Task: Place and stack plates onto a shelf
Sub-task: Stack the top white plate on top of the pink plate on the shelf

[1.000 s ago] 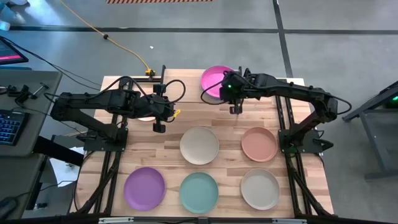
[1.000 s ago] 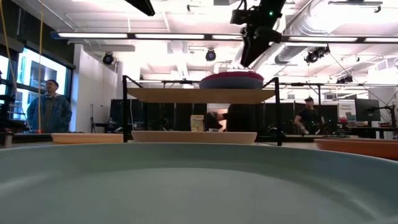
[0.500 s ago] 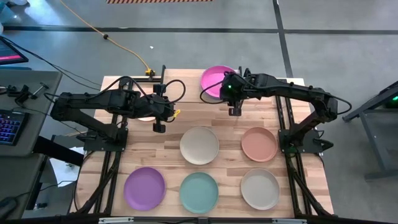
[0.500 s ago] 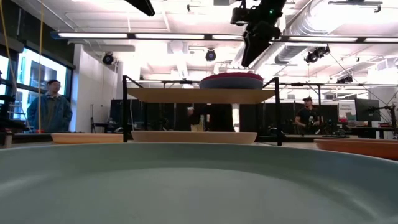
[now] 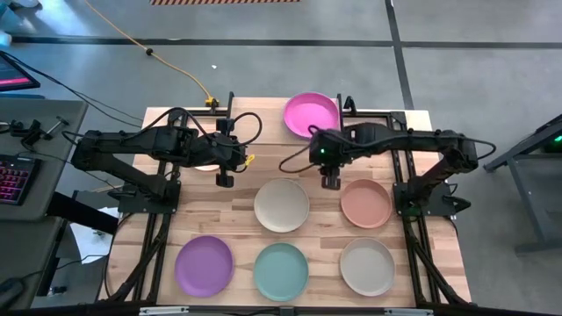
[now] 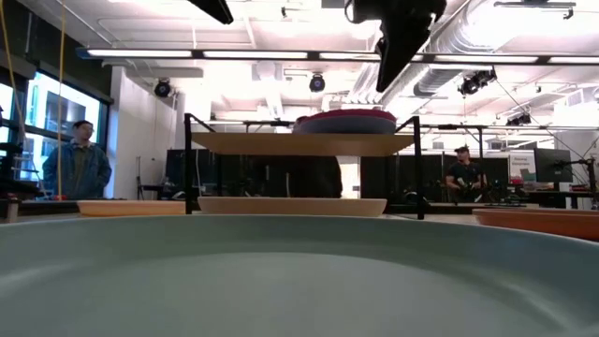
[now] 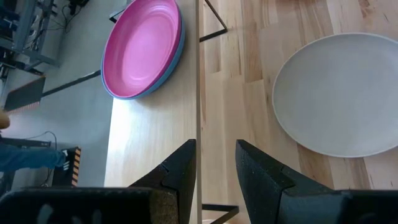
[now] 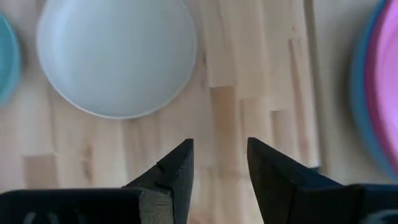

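Note:
The shelf (image 7: 155, 137), a light-wood board on black legs, stands at the table's far side. On its right half a magenta plate (image 5: 311, 115) lies on a blue plate (image 7: 177, 53). The cream (image 5: 282, 204), salmon (image 5: 366, 203), purple (image 5: 204, 265), teal (image 5: 281, 270) and beige (image 5: 367, 266) plates lie flat on the table. My right gripper (image 5: 331, 181) hangs open above the table, between the shelf and the cream and salmon plates, with nothing between its fingers. My left gripper (image 5: 224, 176) hangs open over the shelf's left part.
A pale plate (image 5: 208, 163) shows mostly hidden under my left arm. In the low view the teal plate (image 6: 299, 271) fills the foreground and the shelf (image 6: 299, 143) stands behind it. People stand in the room beyond the table. A yellow cable (image 5: 176, 66) runs across the floor.
My right gripper has swung from beside the magenta plate over the shelf toward the table's near edge, rolling its wrist, and now hangs off the shelf above the table. It stays open. The plates and my left arm have kept still.

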Robot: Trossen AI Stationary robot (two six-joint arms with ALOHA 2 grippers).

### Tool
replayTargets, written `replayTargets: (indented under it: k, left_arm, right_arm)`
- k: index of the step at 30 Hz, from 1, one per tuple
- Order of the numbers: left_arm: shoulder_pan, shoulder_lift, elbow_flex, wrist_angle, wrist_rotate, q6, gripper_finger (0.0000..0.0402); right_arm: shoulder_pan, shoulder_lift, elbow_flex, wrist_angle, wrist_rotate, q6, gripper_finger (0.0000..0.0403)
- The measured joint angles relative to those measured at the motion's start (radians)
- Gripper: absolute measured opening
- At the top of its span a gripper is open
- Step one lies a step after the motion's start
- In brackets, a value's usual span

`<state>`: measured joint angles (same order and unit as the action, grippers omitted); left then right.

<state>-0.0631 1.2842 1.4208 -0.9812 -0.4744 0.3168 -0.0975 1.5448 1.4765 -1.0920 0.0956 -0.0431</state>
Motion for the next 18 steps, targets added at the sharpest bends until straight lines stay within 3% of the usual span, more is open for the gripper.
replayTargets:
  k: [8, 18]
  left_arm:
    - [0.0, 0.0, 0.0, 0.003, 0.0, 0.0, 0.0104]
    - [0.0, 0.0, 0.0, 0.164, 0.0, 0.0, 0.0104]
  right_arm:
    - [0.093, 0.0, -0.038, 0.027, 0.057, 0.341, 0.0131]
    - [0.18, 0.001, -0.171, 0.175, 0.069, 0.75, 0.0131]
